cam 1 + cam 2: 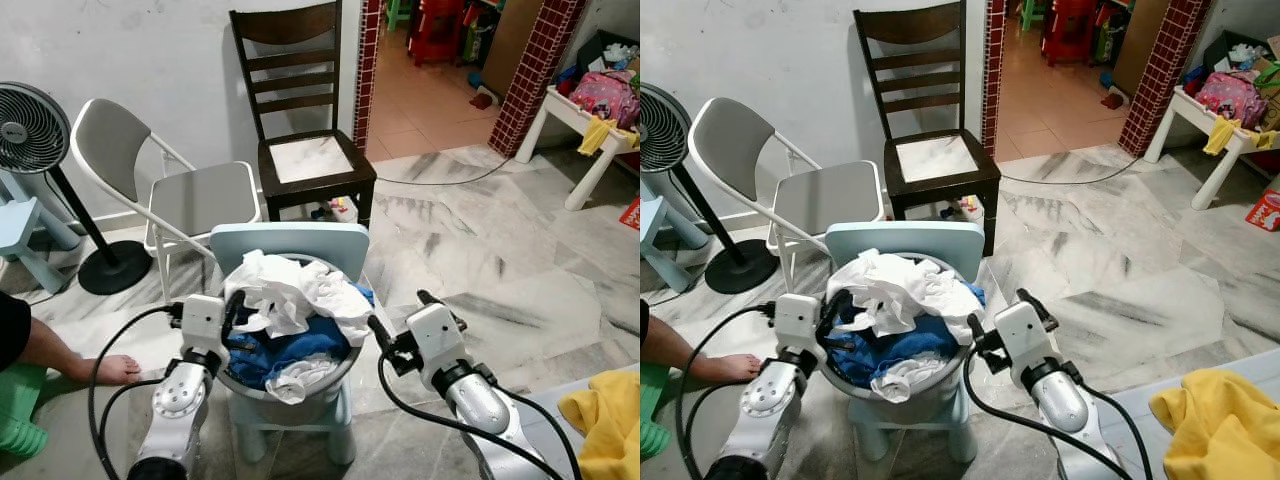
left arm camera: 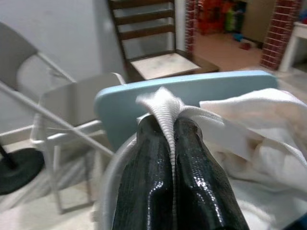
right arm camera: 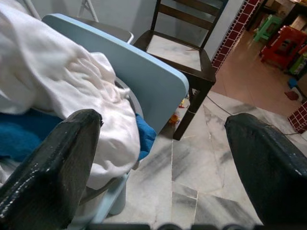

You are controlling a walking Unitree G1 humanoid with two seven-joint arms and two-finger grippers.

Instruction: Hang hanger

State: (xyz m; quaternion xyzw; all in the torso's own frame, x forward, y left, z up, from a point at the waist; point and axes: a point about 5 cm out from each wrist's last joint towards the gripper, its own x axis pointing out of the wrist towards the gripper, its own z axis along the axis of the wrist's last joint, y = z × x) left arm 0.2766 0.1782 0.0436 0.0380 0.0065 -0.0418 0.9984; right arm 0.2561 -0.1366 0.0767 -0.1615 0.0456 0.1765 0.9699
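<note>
White ribbed cloth edge (image 2: 163, 108) is pinched tight in the left gripper (image 1: 232, 310) at the laundry basin (image 1: 335, 375) on the pale blue chair (image 1: 290, 240); right gripper (image 1: 395, 330) spread wide, holding nothing, beside the rim. No hanger visible. Risk: lifting could drag the tangled pile out.

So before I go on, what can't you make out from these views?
- Hanger: I can't pick one out.
- Basket contents: white cloth and blue cloth cover what lies below, eye views.
- Left gripper: shut on a white cloth fold; which garment is unclear.
- Person's foot: body cut by the left edge.
</note>
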